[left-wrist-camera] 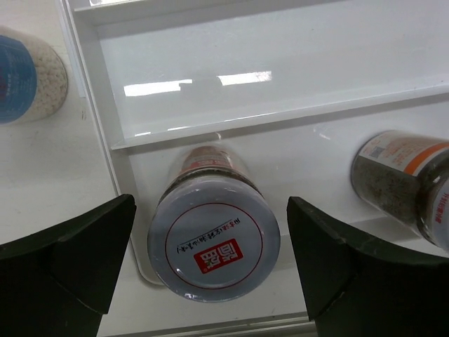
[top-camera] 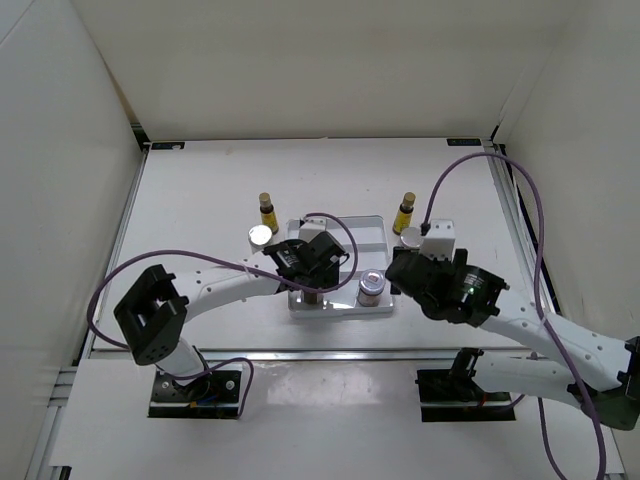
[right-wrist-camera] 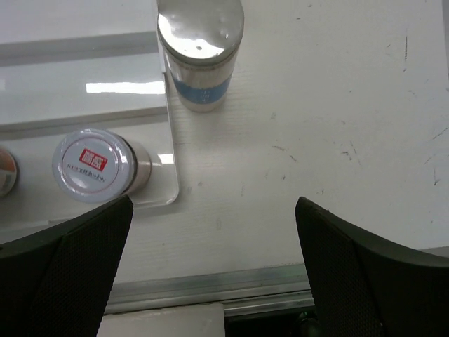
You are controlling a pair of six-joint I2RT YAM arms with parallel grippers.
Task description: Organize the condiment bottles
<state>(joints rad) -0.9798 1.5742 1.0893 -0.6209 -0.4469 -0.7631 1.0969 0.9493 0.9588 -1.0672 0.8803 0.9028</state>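
Overhead, left hand straddling jar in tray, second jar beside

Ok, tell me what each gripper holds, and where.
Nothing. Left gripper is open astride a short jar, not touching; right gripper is open over the table.

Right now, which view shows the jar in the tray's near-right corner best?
Right wrist: the jar sits whole and close, red lid logo clear. Top external shows it small. Left wrist catches only its side, cropped at the edge.
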